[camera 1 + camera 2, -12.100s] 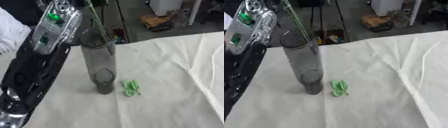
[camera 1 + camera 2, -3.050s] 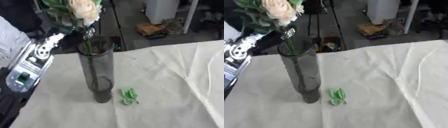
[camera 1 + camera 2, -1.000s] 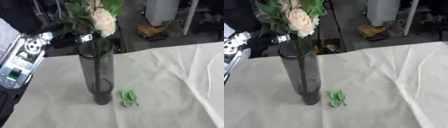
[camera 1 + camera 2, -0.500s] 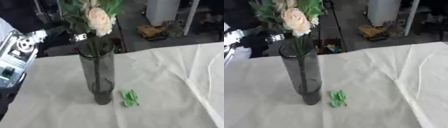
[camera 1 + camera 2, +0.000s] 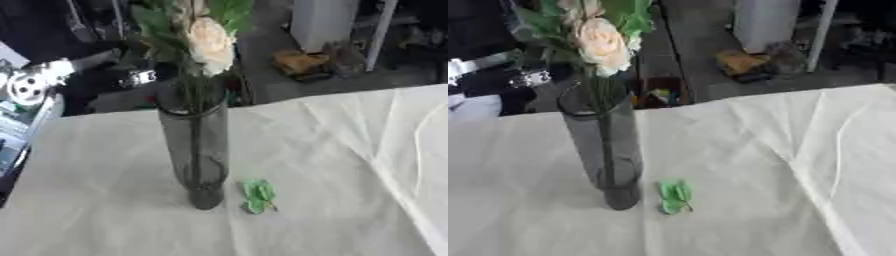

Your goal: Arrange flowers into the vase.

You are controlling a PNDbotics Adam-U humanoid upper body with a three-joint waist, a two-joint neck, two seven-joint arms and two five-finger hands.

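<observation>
Flowers (image 5: pixel 208 42) stand in the tall dark vase (image 5: pixel 196 150) on the table; soft blooms, best held by stems. Left hand's (image 5: pixel 35 87) fingers unclear.

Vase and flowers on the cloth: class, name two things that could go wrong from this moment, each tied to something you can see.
1. The vase is tall and narrow, and the flowers stand above its rim, so it may be top-heavy; a knock could tip it.
2. The loose green leaves lie close beside its base; picking them up risks bumping it.
</observation>
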